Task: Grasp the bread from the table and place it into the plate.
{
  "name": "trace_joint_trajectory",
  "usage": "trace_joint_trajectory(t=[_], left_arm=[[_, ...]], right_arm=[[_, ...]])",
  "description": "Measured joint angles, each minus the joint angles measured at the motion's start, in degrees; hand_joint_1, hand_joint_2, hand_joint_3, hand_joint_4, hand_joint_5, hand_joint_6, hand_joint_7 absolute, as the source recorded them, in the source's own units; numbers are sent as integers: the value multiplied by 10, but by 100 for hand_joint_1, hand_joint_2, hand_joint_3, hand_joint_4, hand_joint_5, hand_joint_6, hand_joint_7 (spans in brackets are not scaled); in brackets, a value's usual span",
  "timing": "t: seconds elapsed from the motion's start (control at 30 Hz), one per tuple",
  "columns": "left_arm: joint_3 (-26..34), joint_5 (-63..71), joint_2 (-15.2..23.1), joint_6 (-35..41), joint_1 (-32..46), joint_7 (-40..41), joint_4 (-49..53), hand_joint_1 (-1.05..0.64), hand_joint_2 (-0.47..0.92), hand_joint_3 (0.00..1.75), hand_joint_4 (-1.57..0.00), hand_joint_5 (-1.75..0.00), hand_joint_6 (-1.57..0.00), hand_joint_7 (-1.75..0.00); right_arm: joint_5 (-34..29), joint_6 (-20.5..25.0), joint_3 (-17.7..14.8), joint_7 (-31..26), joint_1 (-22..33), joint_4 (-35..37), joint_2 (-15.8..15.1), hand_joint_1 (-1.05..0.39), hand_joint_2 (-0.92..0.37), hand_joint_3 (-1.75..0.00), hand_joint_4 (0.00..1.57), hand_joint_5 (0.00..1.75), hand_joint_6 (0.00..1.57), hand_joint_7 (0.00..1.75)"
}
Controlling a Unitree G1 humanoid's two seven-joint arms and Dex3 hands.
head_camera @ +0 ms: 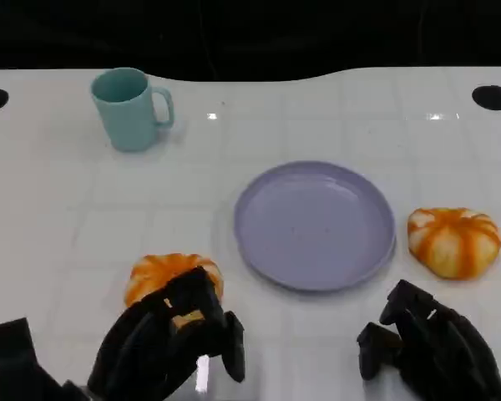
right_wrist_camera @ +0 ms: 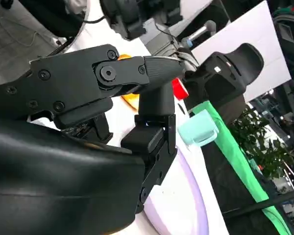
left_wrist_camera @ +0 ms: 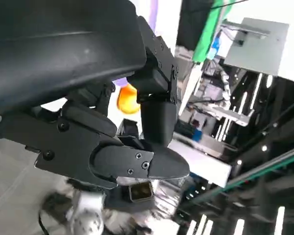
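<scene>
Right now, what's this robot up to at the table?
It is going for bread to put on the round lilac plate, which holds nothing yet. Its left hand hovers over the orange-striped bread roll near the front edge, fingers spread, not gripping it. The right hand hangs open by a second striped roll. A teal mug stands at the far left.

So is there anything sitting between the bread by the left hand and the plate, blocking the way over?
Nothing visible does. The bread lies just beyond the left hand, and only bare white table separates it from the purple plate. The teal mug stands far back, off that path.
</scene>
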Motion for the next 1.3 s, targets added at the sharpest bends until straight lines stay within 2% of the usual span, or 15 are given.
trace_joint_trajectory(t=[0.1,0.2,0.23,0.37,0.47,0.63,0.8,0.9,0.97,1.3], left_arm=[[3,66,10,-88,-15,18,2,-75,92,30,-55,-124,-51,-67],[6,149,34,-189,-25,47,11,-74,92,25,-51,-90,-54,-33],[8,178,47,-214,-28,60,11,-73,92,23,-49,-84,-55,-26],[14,315,105,-283,-37,125,-8,-71,92,22,-37,-72,-47,-12],[19,411,150,-302,-39,172,-38,-73,92,21,-28,-67,-40,-6],[17,554,202,-285,-38,224,-104,-76,92,19,-19,-61,-32,-1],[-7,717,238,-222,-39,256,-167,-76,92,13,-14,-53,-30,-1],[-36,795,246,-174,-42,259,-184,-72,92,3,-25,-37,-33,0],[-60,840,247,-146,-50,259,-182,-71,91,1,-29,-32,-32,0],[-159,891,248,-76,-118,264,-92,-69,92,0,-32,-22,-28,0]], right_arm=[[0,-1,0,0,0,0,0,-56,-92,-24,79,166,70,140],[0,-1,0,2,0,0,1,-56,-92,-23,79,166,70,140],[0,-1,0,2,0,0,1,-56,-92,-23,79,165,71,139],[0,-1,0,1,0,0,1,-57,-92,-22,79,166,71,139],[0,-1,0,-2,1,-2,2,-56,-92,-22,79,166,71,139],[0,6,0,-6,3,-15,3,-54,-92,-22,78,164,71,138],[1,12,0,-6,5,-20,3,-55,-92,-23,78,164,70,138],[1,12,0,-6,5,-21,3,-55,-92,-23,77,163,70,138],[1,12,0,-6,7,-22,3,-55,-92,-22,78,163,70,138],[0,14,1,-7,13,-26,3,-56,-92,-22,78,166,71,138]])
